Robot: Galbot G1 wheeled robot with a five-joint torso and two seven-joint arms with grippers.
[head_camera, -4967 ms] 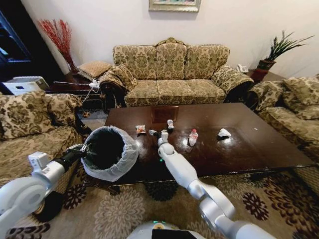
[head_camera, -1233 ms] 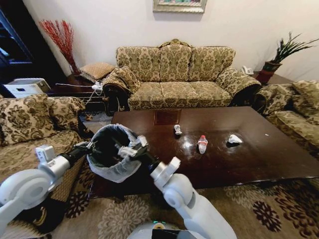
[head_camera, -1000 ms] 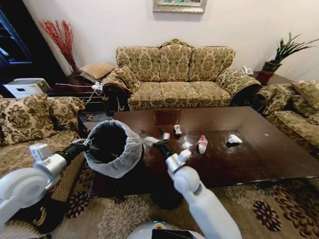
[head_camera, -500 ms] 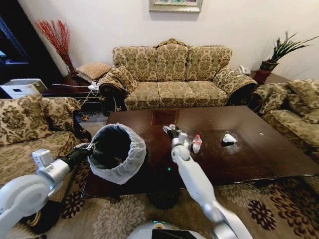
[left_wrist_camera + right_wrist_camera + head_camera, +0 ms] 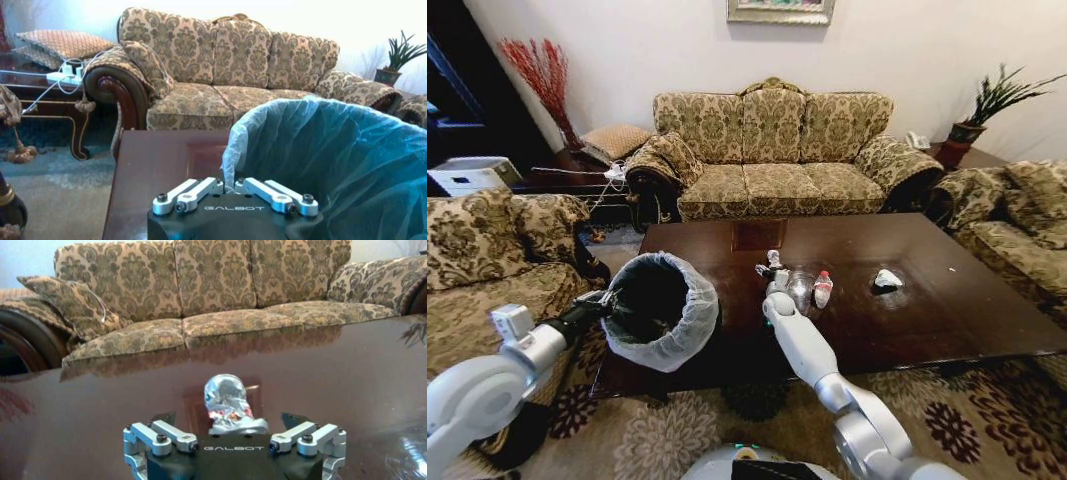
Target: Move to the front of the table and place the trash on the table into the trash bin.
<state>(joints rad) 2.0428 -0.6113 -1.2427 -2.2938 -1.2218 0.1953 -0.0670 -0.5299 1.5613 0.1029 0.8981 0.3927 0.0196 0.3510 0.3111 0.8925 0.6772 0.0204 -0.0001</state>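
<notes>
1. While the right gripper point(image 5: 770, 268) reaches out over the middle of the table point(image 5: 947, 300), its fingers stand spread on either side of a small crushed can point(image 5: 227, 402), with no clear contact; the near end of that can is hidden behind the gripper body in the right wrist view.
2. The left gripper point(image 5: 230, 189) is closed on the rim of the trash bin point(image 5: 659, 312), pinching the white liner, and holds the bin tilted at the table's near-left corner, its mouth facing up.
3. Just right of the right gripper, a clear bottle with a red cap point(image 5: 822, 288) lies on the dark glossy top; a white crumpled tissue point(image 5: 887, 280) sits farther right, well apart.
4. The table's near edge is bare wood, with open patterned carpet point(image 5: 987, 420) along the near side.
5. A patterned sofa point(image 5: 772, 150) stands beyond the far edge, armchairs flank both ends, and a potted plant point(image 5: 987, 100) is at far right.
6. The bin's inside is dark, so its contents cannot be made out.
</notes>
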